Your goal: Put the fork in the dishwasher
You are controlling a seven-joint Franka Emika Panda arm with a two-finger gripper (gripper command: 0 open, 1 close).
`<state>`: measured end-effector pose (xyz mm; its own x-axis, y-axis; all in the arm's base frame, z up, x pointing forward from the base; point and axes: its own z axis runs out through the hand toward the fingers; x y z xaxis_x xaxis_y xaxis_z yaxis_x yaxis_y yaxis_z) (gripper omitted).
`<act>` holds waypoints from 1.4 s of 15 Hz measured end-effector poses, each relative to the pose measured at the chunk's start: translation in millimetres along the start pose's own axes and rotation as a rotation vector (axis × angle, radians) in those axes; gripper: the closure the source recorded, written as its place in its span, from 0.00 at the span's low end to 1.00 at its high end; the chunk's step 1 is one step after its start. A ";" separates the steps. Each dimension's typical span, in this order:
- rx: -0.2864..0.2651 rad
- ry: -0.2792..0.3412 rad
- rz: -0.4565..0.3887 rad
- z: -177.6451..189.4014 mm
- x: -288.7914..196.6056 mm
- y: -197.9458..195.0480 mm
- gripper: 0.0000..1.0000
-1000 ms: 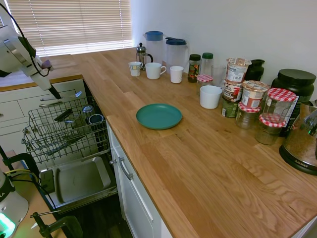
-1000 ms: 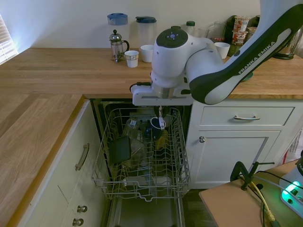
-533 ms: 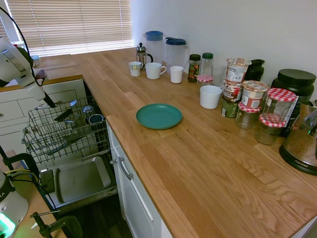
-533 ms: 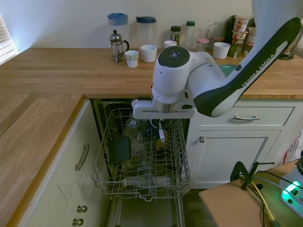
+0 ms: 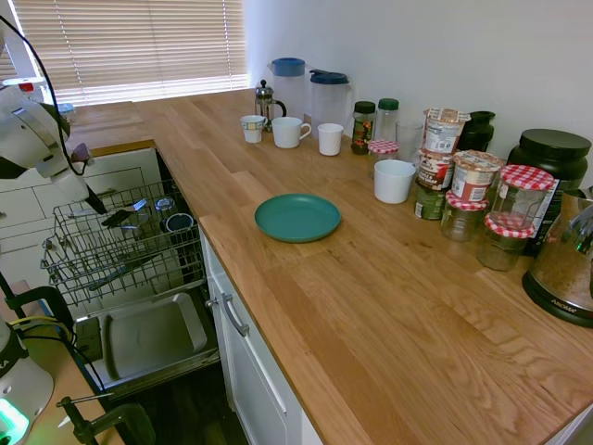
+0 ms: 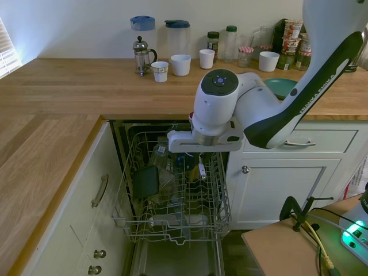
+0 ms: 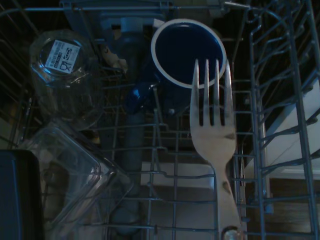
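Kitchen dishwasher (image 6: 172,195) rack — claw (image 6: 201,168) grasping fork (image 7: 214,125), tines pointing to the back.

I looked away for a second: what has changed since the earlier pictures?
The gripper has come down closer to the rack of the dishwasher, still holding the fork with its tines pointing to the back. Nothing was let go. The dishes in the rack and everything on the counter stayed put.
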<state>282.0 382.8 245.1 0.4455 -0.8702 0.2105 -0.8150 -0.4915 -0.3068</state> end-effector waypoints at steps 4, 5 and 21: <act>-0.009 -0.019 -0.004 20.0 -8.1 -6.9 1.00; -0.009 -0.020 -0.002 26.7 -8.5 -9.4 1.00; -0.022 -0.018 0.059 115.0 -17.8 15.0 1.00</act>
<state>304.5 387.0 130.0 0.4028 -0.8983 0.1755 -0.8479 -0.4384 -0.2980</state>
